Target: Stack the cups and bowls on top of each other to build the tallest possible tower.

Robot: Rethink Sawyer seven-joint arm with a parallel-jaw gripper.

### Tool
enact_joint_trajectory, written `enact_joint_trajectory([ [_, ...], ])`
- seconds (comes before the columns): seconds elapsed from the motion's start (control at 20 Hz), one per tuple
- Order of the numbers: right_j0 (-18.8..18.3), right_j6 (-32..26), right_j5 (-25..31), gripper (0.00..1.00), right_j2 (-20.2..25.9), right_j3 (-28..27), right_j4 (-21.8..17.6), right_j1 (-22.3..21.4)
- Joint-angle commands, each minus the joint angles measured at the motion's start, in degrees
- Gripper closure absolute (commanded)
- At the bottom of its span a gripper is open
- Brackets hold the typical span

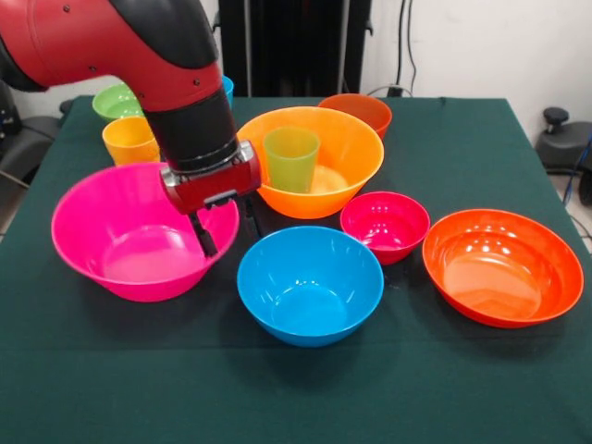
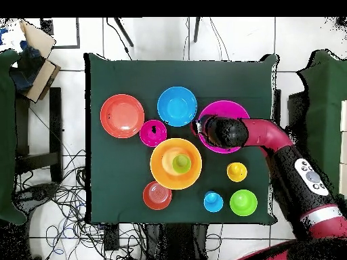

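Observation:
My gripper (image 1: 228, 231) hangs open at the right rim of the big pink bowl (image 1: 120, 231), one finger inside the bowl and the other just outside it. A green cup (image 1: 291, 157) stands upright inside the big orange bowl (image 1: 347, 153) right behind. The medium blue bowl (image 1: 310, 282), small magenta bowl (image 1: 384, 225) and wide red-orange bowl (image 1: 502, 266) sit apart along the front. In the overhead view the arm covers part of the pink bowl (image 2: 227, 108), with the gripper (image 2: 198, 126) at its edge.
At the back stand a yellow-orange cup (image 1: 129, 139), a small green bowl (image 1: 118, 100), a small orange-red bowl (image 1: 356, 111) and a blue cup (image 2: 213, 201), which the arm mostly hides in the front view. All rest on a dark green cloth (image 1: 296, 388).

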Motion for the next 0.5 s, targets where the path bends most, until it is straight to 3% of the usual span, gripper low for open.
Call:
enact_joint_trajectory([
  [0.05,-1.24,-8.32,11.22,0.0,2.02,3.71,4.22,-9.87],
  [0.35,-2.53,-8.75,14.38,0.0,2.83,6.2,6.8,-15.83],
  [0.5,-2.98,-7.68,12.5,0.0,2.43,8.43,6.25,-17.1],
])
